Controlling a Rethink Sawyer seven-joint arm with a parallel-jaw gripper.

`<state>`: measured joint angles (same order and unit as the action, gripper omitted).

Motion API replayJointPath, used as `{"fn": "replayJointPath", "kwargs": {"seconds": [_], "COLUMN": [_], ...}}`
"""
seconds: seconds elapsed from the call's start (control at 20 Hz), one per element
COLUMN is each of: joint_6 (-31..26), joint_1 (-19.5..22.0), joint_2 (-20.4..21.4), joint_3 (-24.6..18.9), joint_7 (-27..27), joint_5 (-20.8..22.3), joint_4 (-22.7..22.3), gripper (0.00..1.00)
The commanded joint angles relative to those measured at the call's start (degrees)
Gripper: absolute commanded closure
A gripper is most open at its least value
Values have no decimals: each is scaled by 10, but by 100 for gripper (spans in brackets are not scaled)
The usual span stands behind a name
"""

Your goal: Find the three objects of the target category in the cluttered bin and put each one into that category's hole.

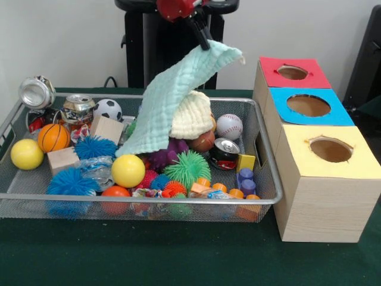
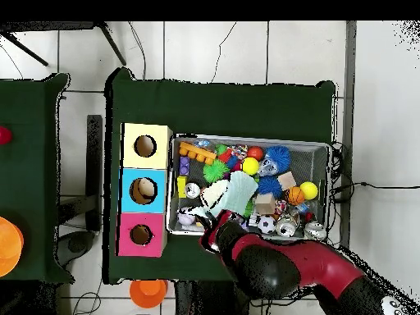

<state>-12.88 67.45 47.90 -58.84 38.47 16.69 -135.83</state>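
Note:
My gripper (image 1: 204,43) is shut on the top corner of a mint green cloth (image 1: 172,101), which hangs from it above the wire bin (image 1: 269,173) with its lower end still draped on the objects. The overhead view shows the same cloth (image 2: 240,189) beside a cream knitted cloth (image 2: 215,194), with the arm (image 2: 271,267) over the bin's near edge. That cream knitted cloth (image 1: 191,116) lies just behind the hanging cloth. To the right of the bin stands a wooden box with a red-topped hole (image 1: 292,72), a blue-topped hole (image 1: 308,105) and a yellow-topped hole (image 1: 330,149).
The bin holds yellow balls (image 1: 128,170), a small basketball (image 1: 53,137), a soccer ball (image 1: 108,109), a baseball (image 1: 229,126), spiky balls (image 1: 188,167), crushed cans (image 1: 225,152), wooden blocks (image 1: 106,128) and plastic bricks (image 1: 246,161). A can (image 1: 37,92) perches on the bin's left rim.

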Motion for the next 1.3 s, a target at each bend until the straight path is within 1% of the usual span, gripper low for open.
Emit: {"fn": "replayJointPath", "kwargs": {"seconds": [0.05,0.1,0.2,0.25,0.3,0.4,0.5,0.6,0.7,0.85,0.9,1.05,1.3], "joint_6": [47,54,54,53,54,52,34,16,14,16,14,6,12], "joint_1": [5,6,1,-2,-4,-11,-49,-104,-135,-149,-151,-161,-165], "joint_2": [15,9,6,0,-1,-6,-3,-6,-7,-5,-5,0,0], "joint_3": [-67,-67,-53,-36,-32,-9,58,143,189,205,208,219,225], "joint_7": [174,170,161,152,150,140,121,107,104,103,101,103,100], "joint_5": [-50,-49,-48,-41,-39,-26,6,53,78,81,79,80,77], "joint_4": [-52,-50,-44,-37,-36,-30,-7,28,51,60,61,64,62], "gripper": [100,100,100,100,100,100,100,100,100,100,0,0,0]}}
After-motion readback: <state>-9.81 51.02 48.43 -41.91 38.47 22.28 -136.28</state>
